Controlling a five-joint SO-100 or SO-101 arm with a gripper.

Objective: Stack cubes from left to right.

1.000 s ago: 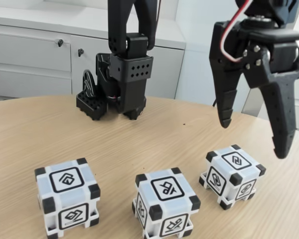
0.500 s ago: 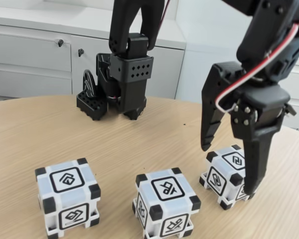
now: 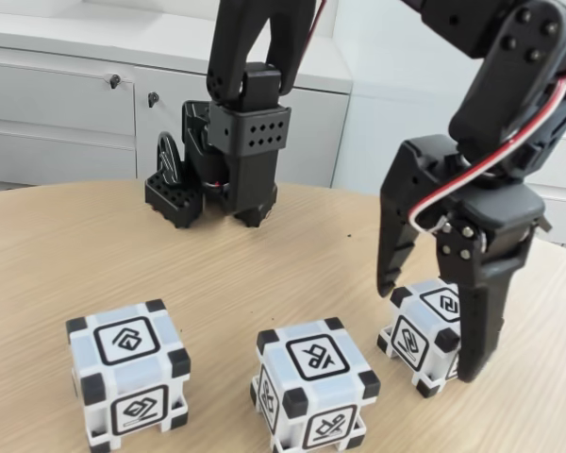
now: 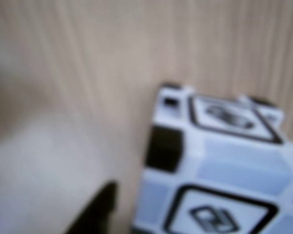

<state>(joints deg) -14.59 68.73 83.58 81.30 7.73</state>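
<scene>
Three cubes sat in a row on the pale wood-grain bench (image 3: 94,245). The pincer (image 3: 426,326), spread wide, straddled the cube at 3 o'clock (image 3: 436,321); the others lay at 6 (image 3: 313,382) and 9 (image 3: 127,373). White cabinets (image 3: 66,113) stood behind.

Three white cubes, black corners, framed symbols, upright in row, apart: left cube (image 3: 126,382), middle cube (image 3: 314,394), right cube (image 3: 432,327) (image 4: 219,165).

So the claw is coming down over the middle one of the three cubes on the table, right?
Not the middle one. In the fixed view the open gripper straddles the right-hand cube; the middle cube and left cube sit untouched on the table.
</scene>
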